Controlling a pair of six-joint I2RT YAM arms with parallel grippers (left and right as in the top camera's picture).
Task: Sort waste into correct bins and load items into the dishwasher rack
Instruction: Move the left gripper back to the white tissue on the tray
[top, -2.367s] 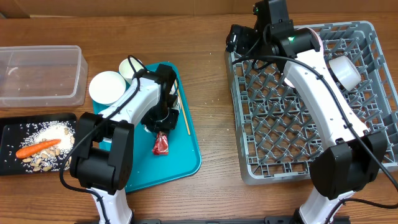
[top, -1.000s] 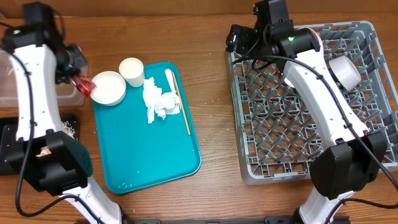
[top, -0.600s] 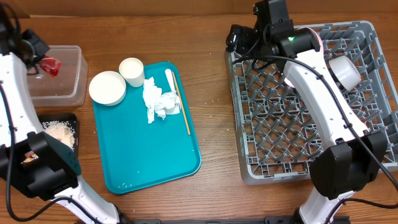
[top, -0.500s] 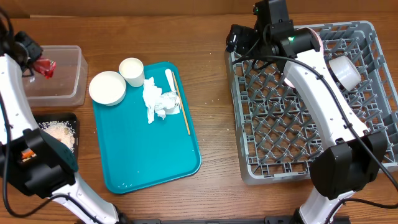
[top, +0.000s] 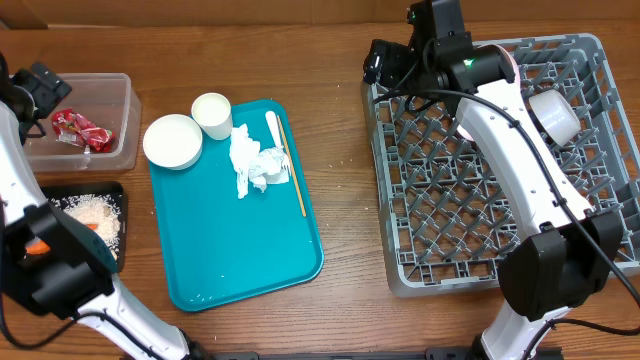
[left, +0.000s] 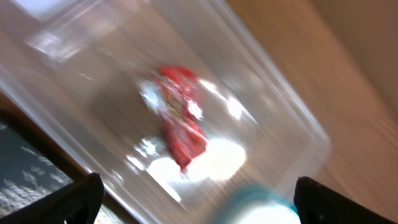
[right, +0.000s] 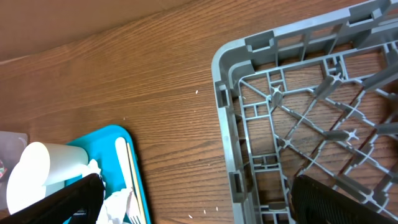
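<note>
The crinkled red wrapper (top: 78, 128) (left: 180, 124) lies loose inside the clear plastic tub (top: 110, 88) (left: 292, 124). My left gripper (top: 42, 88) (left: 199, 208) hangs open just above the tub's left end, nothing between its fingers. On the teal tray (top: 250, 260) rest crumpled white napkins (top: 256, 166) and a white fork (top: 272, 128). A white bowl (top: 172, 140) and a cup (top: 212, 115) sit at its top left. My right gripper (top: 385, 65) (right: 205, 208) is open and empty over the grey dishwasher rack's (top: 500, 200) (right: 227, 124) far left corner. Another white bowl (top: 555, 115) sits in the rack.
A black tray (top: 112, 192) holding rice scraps sits below the tub, partly hidden by my left arm. A thin wooden stick (top: 292, 170) lies along the tray's right side. Bare wood table (top: 340, 130) separates tray and rack.
My left gripper carried the red wrapper from the middle of the teal tray to above the tub and opened; the wrapper dropped into the tub. The right arm stayed still.
</note>
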